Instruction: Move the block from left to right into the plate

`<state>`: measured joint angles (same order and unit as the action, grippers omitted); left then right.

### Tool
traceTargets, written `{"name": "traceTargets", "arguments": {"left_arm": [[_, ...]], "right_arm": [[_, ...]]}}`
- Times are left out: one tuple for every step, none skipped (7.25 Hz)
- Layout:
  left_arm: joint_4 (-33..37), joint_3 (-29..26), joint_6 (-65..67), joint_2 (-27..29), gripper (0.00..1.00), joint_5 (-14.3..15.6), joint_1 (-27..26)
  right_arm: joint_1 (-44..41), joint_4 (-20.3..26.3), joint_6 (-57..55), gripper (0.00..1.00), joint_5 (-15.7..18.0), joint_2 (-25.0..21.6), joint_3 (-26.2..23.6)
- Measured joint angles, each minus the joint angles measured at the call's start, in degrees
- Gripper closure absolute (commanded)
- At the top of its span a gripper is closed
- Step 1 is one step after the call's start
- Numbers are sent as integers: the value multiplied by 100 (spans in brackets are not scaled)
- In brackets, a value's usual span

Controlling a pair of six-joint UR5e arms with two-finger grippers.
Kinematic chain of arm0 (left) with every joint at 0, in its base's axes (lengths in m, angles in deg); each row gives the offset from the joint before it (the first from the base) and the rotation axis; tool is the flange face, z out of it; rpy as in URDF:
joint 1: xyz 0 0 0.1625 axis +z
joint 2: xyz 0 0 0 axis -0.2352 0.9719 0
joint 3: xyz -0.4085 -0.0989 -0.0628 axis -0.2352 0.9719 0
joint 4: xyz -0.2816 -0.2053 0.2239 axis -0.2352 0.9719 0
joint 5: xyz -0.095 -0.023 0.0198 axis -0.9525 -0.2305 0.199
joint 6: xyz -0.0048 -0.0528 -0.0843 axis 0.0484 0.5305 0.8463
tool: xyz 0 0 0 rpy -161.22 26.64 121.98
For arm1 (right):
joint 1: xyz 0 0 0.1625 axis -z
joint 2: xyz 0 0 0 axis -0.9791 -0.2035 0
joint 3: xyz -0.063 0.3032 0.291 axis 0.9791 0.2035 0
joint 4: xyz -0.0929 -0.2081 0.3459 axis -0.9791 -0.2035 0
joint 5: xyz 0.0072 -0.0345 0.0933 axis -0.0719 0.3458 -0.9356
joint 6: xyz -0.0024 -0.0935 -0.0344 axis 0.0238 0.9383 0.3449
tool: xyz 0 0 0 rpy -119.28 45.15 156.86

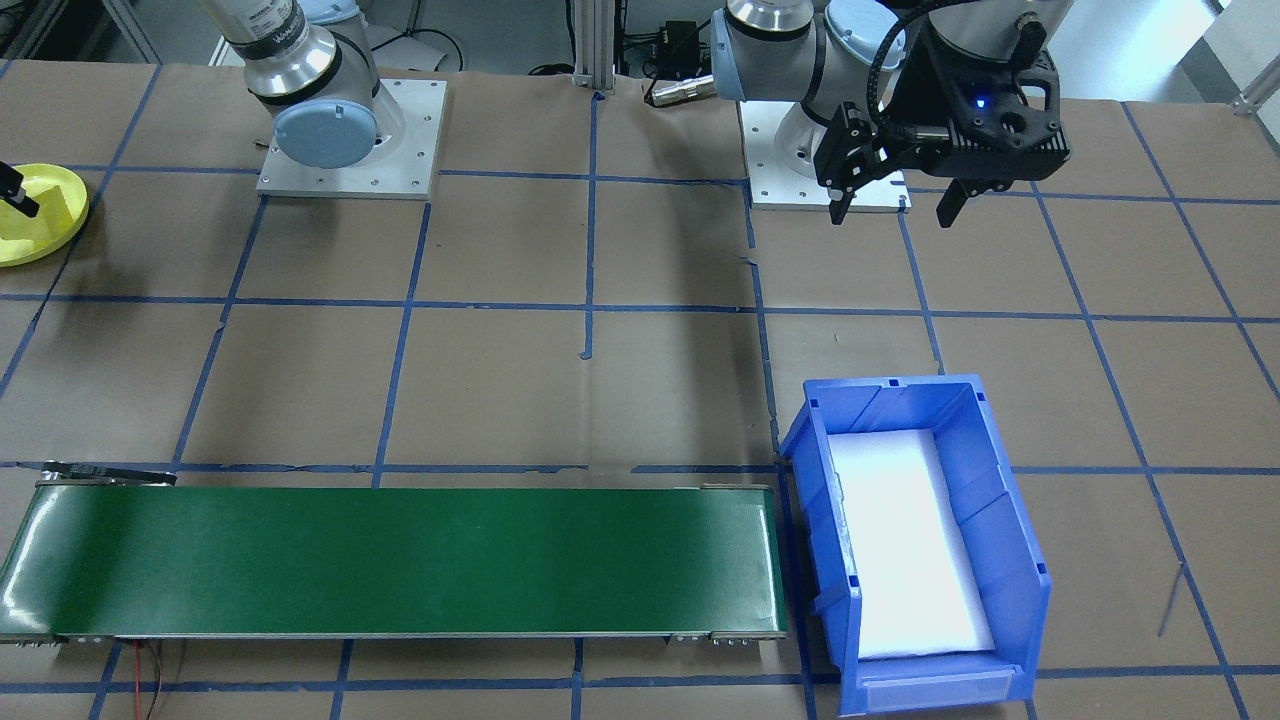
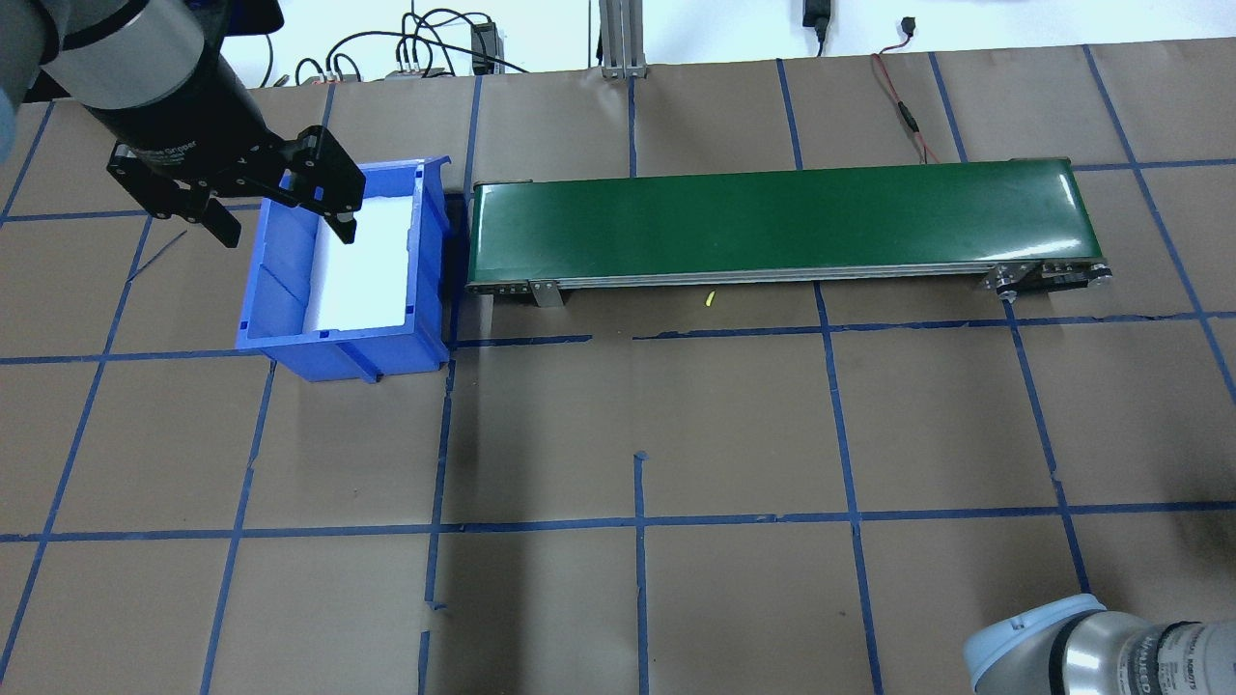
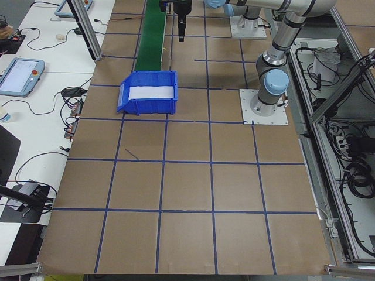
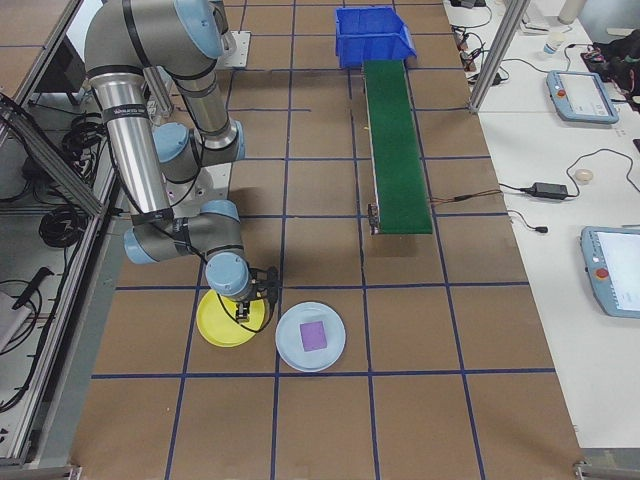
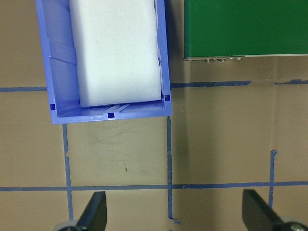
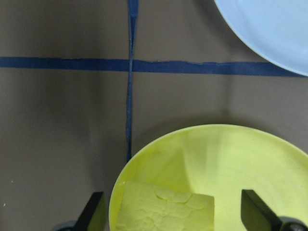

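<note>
The yellow block (image 6: 166,209) lies in the yellow plate (image 6: 250,159), at the robot's right end of the table. The right gripper (image 6: 175,216) hangs low over it with its fingers (image 6: 94,211) spread wide either side of the block, released and not touching it. Just beside the yellow plate sits a pale blue plate (image 4: 311,337) with a purple square (image 4: 314,336) in it. Far off at the other end, the left gripper (image 2: 280,217) hovers above the near edge of the blue bin (image 2: 343,343), jaws apart and holding nothing. The bin holds a white foam pad (image 5: 115,53). The green conveyor (image 2: 782,222) runs beside the bin, bare
</note>
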<state>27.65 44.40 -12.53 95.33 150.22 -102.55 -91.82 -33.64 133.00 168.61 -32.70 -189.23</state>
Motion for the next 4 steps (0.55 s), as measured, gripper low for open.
{"name": "traceTargets", "arguments": {"left_arm": [[0,0,0,0,0,-6,0],[0,3,0,0,0,-11,0],[0,6,0,-1,0,-16,0],[0,8,0,-1,0,-21,0]], "right_arm": [[-10,-21,-8,0,180,-4,83],[-83,-13,-22,0,274,-27,172],[-285,19,-10,0,303,-100,237],[-683,52,2,0,311,-278,312]]}}
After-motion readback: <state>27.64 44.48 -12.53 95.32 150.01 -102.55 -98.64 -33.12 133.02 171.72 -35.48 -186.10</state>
